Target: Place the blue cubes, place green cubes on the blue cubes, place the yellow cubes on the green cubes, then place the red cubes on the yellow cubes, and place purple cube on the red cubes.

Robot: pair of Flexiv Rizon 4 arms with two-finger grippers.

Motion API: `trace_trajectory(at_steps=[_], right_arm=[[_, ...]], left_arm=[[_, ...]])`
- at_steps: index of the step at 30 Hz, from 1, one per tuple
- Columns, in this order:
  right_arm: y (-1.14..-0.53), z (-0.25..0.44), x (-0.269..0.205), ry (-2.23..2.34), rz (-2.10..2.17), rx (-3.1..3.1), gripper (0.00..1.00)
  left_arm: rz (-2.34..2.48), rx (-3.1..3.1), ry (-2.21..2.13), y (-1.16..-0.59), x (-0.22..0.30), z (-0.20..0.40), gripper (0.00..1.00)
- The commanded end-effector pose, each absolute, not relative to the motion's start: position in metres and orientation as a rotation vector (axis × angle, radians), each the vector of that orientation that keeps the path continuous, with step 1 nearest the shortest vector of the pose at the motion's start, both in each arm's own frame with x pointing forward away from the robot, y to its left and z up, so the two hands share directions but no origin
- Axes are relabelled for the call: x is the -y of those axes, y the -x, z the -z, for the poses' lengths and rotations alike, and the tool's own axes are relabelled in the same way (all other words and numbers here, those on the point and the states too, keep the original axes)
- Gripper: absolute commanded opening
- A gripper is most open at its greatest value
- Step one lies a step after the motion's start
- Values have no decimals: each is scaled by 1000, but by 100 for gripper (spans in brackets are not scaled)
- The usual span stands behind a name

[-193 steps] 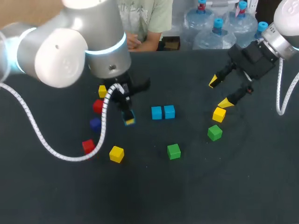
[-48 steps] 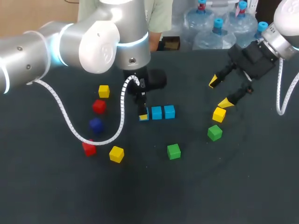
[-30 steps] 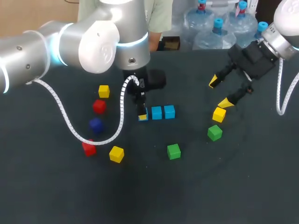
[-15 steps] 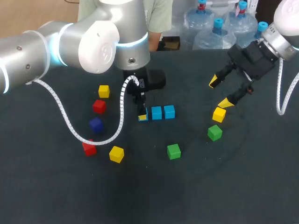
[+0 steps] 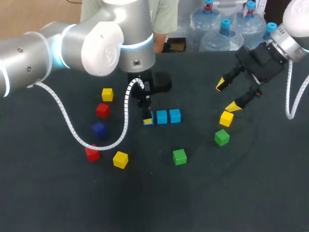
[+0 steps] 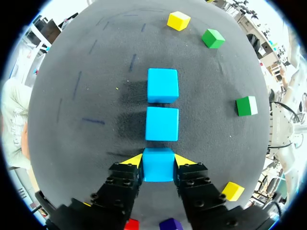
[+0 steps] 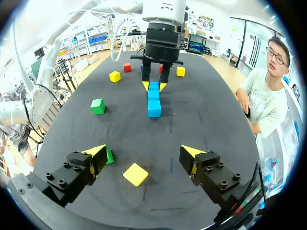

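Observation:
My left gripper [image 5: 147, 118] is shut on a blue cube [image 6: 158, 165], its yellow tips pressing two opposite sides. That cube sits in line with two more blue cubes [image 5: 161, 116] [image 5: 175, 115], right at the end of their row, low over the table. Ahead of the left gripper [image 6: 158, 160] the row runs on as the middle cube [image 6: 162, 123] and the far cube [image 6: 162, 85]. My right gripper [image 5: 227, 95] hangs open above the table's right side, over a yellow cube [image 5: 226, 118] and a green cube [image 5: 222, 137]. Under the right gripper [image 7: 144, 153] lies that yellow cube [image 7: 135, 174].
On the left lie a yellow cube [image 5: 107, 94], a red cube [image 5: 102, 110], a purple cube [image 5: 99, 129], a second red cube [image 5: 91, 153] and another yellow cube [image 5: 120, 159]. A green cube [image 5: 179, 156] sits in front of the blue row.
My left gripper has carried the blue cube to the right, up to the end of the blue row. Over the last second nothing has moved. The right arm has kept still.

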State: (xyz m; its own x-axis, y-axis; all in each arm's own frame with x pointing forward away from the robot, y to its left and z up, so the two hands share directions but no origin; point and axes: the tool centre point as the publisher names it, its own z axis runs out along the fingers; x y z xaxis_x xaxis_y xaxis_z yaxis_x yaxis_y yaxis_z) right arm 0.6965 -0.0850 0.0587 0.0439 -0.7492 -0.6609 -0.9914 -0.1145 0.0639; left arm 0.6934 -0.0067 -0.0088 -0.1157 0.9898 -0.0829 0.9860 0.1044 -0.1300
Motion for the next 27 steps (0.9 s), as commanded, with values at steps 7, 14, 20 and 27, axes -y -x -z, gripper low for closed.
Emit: trace_trajectory(at_steps=[7, 14, 20, 27], right_arm=[[-696, -59, 85, 1915, -789, -1748, 100], [-696, -59, 85, 1915, -789, -1748, 100], [-696, -59, 85, 1915, -789, -1748, 100], [-696, -59, 85, 1915, -789, -1748, 100]], left_arm=[[-234, 2308, 2082, -695, 9, 10, 0], [-236, 2313, 2056, -693, 6, 10, 100], [-234, 2320, 2053, -694, 6, 9, 100], [-247, 2353, 2085, -692, 8, -3, 100]])
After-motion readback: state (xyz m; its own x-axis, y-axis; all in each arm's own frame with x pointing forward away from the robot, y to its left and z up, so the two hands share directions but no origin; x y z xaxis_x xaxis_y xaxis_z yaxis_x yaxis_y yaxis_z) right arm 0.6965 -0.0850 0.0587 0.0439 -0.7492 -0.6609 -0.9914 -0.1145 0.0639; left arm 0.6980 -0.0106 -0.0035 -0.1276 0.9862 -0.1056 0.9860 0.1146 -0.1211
